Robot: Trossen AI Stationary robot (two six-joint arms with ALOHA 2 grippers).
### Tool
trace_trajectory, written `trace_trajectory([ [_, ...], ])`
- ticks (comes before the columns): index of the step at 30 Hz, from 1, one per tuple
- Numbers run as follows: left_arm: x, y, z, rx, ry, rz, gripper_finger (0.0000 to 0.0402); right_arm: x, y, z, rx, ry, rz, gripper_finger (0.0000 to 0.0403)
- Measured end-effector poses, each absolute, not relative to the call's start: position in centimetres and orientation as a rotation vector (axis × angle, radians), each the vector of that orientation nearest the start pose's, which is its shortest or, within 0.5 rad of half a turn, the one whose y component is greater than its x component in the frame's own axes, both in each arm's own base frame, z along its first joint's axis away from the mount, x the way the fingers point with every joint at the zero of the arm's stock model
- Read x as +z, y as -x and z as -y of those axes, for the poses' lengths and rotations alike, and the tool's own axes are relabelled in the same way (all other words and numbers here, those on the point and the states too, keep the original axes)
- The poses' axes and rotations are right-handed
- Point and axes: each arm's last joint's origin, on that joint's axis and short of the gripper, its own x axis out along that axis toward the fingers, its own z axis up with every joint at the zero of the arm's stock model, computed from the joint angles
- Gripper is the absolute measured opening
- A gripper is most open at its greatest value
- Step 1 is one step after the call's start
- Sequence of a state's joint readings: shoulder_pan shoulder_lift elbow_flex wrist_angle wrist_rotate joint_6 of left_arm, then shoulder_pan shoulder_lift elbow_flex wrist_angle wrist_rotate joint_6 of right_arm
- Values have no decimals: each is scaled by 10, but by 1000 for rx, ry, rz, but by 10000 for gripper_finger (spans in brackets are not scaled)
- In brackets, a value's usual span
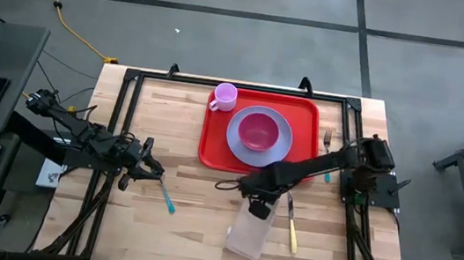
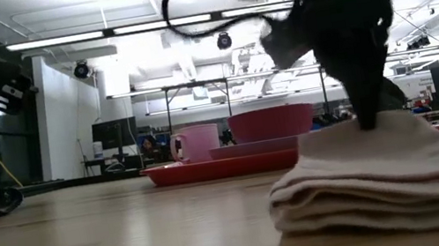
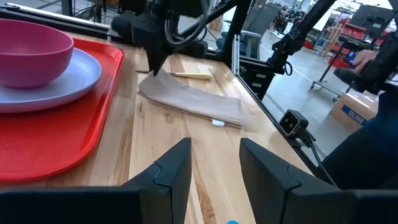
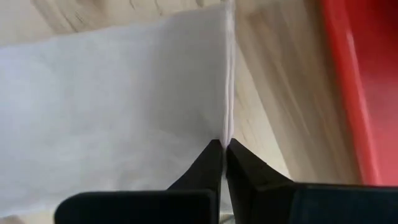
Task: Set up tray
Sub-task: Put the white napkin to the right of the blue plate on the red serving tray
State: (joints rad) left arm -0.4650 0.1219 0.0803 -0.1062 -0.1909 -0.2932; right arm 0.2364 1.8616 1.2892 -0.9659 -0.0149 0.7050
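The red tray (image 1: 213, 141) sits at the table's far middle and carries a pink mug (image 1: 224, 97) and a lavender plate (image 1: 240, 140) with a pink bowl (image 1: 259, 130). A tan folded napkin (image 1: 248, 234) lies flat on the wood, nearer than the tray. My right gripper (image 1: 257, 202) is shut on its far end. My left gripper (image 1: 154, 172) is open over bare wood left of the tray, beside a teal-handled utensil (image 1: 167, 197); in its wrist view the gripper (image 3: 214, 146) holds nothing. My right gripper (image 4: 224, 144) pinches the napkin's far edge (image 4: 227, 93) between its two fingertips, coming from above and pointing down. In the low view the cloth rises to a small peak (image 2: 381, 127) under the fingers, while the stacked layers (image 2: 374, 191) stay on the table.
A yellow-handled knife (image 1: 292, 226) lies on the wood right of the napkin. A fork (image 1: 328, 144) lies right of the tray near the right arm's base. Black frame rails (image 1: 122, 125) run along the table's sides. Bare wood stretches between the left gripper and the napkin.
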Motion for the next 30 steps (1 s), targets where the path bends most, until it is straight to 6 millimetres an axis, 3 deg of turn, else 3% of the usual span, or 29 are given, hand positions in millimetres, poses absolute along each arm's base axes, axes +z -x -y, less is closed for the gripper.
trace_trajectory([
  [9,171,-92,40,-251,243,-179,166,196,-310,-79,-449,-358,-1551,0],
  [18,171,-92,40,-250,245,-179,166,197,-301,-72,-552,-291,-1609,0],
  [30,171,-92,40,-251,246,-179,166,200,-299,-43,-701,-245,-1628,0],
])
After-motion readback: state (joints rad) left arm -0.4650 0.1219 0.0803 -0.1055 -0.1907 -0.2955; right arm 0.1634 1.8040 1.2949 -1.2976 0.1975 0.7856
